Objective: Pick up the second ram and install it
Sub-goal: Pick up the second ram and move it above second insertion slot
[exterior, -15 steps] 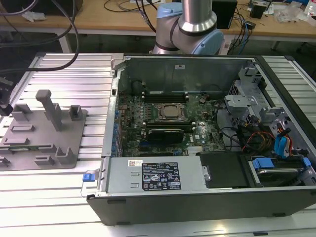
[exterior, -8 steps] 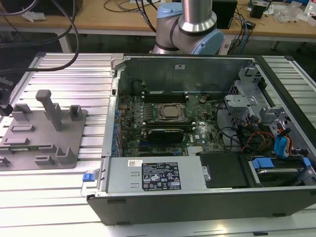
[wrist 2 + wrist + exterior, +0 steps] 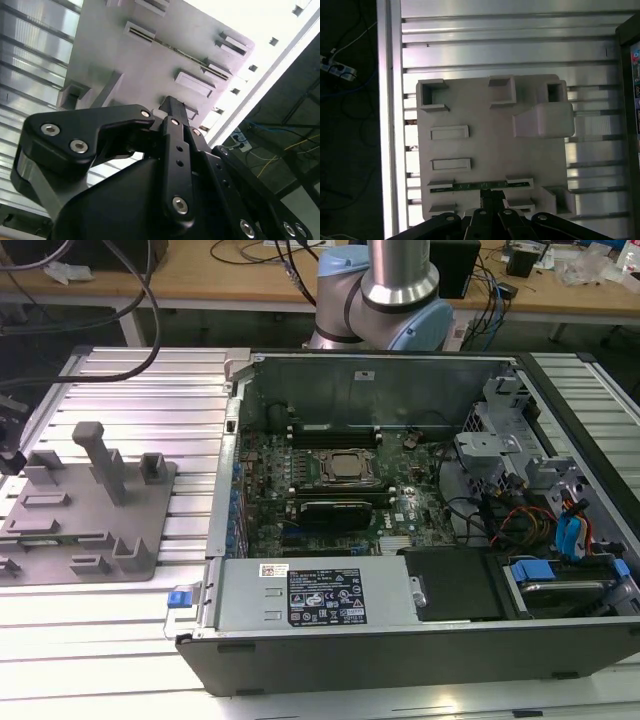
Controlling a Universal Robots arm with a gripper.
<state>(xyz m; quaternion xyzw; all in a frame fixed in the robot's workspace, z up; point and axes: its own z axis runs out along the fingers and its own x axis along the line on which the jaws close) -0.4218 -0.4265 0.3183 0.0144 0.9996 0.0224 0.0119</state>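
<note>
green second ram [image 3: 480, 186] in grey tray [image 3: 490, 145] slot | gripper [image 3: 492, 193] at its middle — grip state: closed, empty

I work on a bench [image 3: 130, 405] of ribbed aluminium slats, and bright glare washes it out at six o'clock in the exterior view. At twelve o'clock a wooden table [image 3: 230, 280] on pale legs runs across, strewn with cables [image 3: 291, 265], with dark shadow beneath it. Past the bench's edge, in the first wrist view, the floor [image 3: 350, 150] is dark — a white power strip [image 3: 337, 70] and loose blue leads [image 3: 350, 97] lie on it.
</note>
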